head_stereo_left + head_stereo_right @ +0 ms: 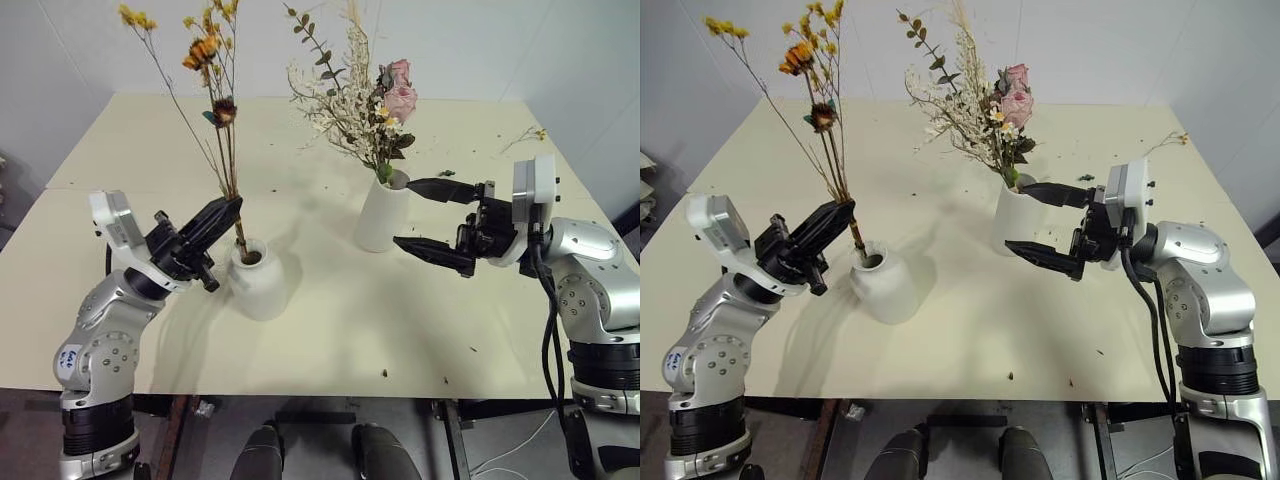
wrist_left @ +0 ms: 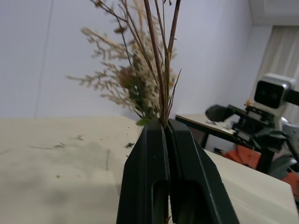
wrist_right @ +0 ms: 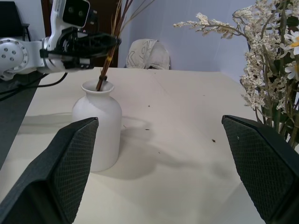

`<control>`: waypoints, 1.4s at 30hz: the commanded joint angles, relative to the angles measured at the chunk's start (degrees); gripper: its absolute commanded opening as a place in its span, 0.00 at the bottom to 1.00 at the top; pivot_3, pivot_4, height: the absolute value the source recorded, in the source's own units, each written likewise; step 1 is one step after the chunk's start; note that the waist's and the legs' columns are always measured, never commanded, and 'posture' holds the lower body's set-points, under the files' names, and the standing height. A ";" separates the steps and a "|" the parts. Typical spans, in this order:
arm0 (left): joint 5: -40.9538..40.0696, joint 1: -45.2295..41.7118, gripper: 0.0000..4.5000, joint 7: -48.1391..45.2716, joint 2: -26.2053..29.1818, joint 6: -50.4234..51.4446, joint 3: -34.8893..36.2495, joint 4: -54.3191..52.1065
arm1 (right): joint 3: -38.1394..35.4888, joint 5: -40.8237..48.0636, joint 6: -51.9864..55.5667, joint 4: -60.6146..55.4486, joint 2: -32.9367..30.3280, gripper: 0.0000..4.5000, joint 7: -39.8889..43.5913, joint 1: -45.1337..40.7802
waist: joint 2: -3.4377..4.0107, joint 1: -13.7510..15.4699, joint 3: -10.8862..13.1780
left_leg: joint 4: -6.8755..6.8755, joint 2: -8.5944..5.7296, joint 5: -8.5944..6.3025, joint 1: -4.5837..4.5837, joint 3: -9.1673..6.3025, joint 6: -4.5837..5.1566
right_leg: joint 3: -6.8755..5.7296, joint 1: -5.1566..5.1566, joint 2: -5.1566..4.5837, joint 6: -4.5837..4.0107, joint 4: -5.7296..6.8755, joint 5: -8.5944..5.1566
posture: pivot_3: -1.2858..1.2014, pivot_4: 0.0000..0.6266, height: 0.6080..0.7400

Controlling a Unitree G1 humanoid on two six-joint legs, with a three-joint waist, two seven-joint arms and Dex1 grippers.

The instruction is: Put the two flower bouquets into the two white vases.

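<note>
Two bunches stand in vases. My left pincer [image 1: 222, 218] is clamped on the thin bunch [image 1: 215, 100] just above the squat vase [image 1: 258, 281], stem ends inside its neck, to put them in. My right pincer [image 1: 432, 218] gapes wide, empty, just right of the tall vase [image 1: 382, 215] holding the rose bunch [image 1: 365, 105].

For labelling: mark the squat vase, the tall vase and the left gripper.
squat vase [image 1: 262, 290], left eye view, round body.
tall vase [image 1: 380, 222], left eye view, side wall.
left gripper [image 1: 225, 212], left eye view, fingertips.
</note>
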 commanded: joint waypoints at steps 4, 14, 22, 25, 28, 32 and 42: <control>1.07 2.78 0.00 -0.87 -1.55 -3.17 -1.05 -1.38 | -1.05 0.45 -0.89 -0.48 -0.01 1.00 0.01 -2.09 | 0.00 -0.09 0.00 | -0.05 0.02 0.00 0.01 0.00 0.00 | 0.00 -0.02 0.02 -0.01 0.00 0.00 | 0.52 0.24 1.00; 1.97 6.73 0.15 -2.84 1.67 -2.99 -0.53 -1.87 | -0.99 0.40 -1.24 0.17 0.49 1.00 -0.02 -2.40 | 0.00 -0.11 0.00 | -0.07 0.03 0.00 0.01 0.00 0.00 | 0.00 -0.03 0.02 -0.03 -0.03 0.00 | 0.52 0.24 1.00; 2.63 8.84 0.69 -6.01 9.47 -3.77 3.87 -2.48 | -0.85 -0.28 -2.71 1.72 1.32 1.00 0.27 -2.46 | 0.02 -0.10 0.00 | -0.09 0.05 0.00 0.01 0.01 0.00 | 0.00 -0.04 0.02 -0.06 -0.05 0.00 | 0.52 0.24 1.00; 3.76 8.21 0.91 -8.51 14.17 -4.33 5.64 -1.07 | -0.65 -0.86 -3.67 2.99 1.81 1.00 0.54 -2.64 | 0.02 -0.11 0.00 | -0.13 0.05 0.00 0.01 0.01 0.00 | -0.01 -0.04 0.02 -0.10 -0.07 -0.01 | 0.52 0.24 1.00; 3.33 7.47 0.99 -11.40 18.23 -3.72 6.95 0.18 | -0.54 -1.49 -4.48 4.36 2.10 1.00 1.09 -3.00 | 0.03 -0.12 0.01 | -0.19 0.06 0.00 0.01 0.04 0.00 | 0.00 -0.05 0.02 -0.11 -0.14 -0.02 | 0.52 0.24 1.00; 3.77 7.52 0.99 -17.52 24.82 -3.53 9.43 3.51 | -0.20 -3.04 -5.86 6.34 0.98 1.00 3.02 -3.38 | 0.04 -0.15 0.01 | -0.36 0.08 0.00 0.01 0.05 0.00 | -0.01 -0.08 0.02 -0.12 -0.27 -0.02 | 0.52 0.24 1.00; 11.57 -3.44 0.99 -30.97 30.08 -11.92 3.60 22.07 | -4.52 -5.44 -9.77 6.89 -5.51 1.00 6.25 1.22 | 0.13 0.23 0.06 | -0.78 0.13 0.00 -0.02 0.14 0.00 | -0.07 -0.18 0.03 -0.16 -0.54 -0.05 | 0.52 0.24 1.00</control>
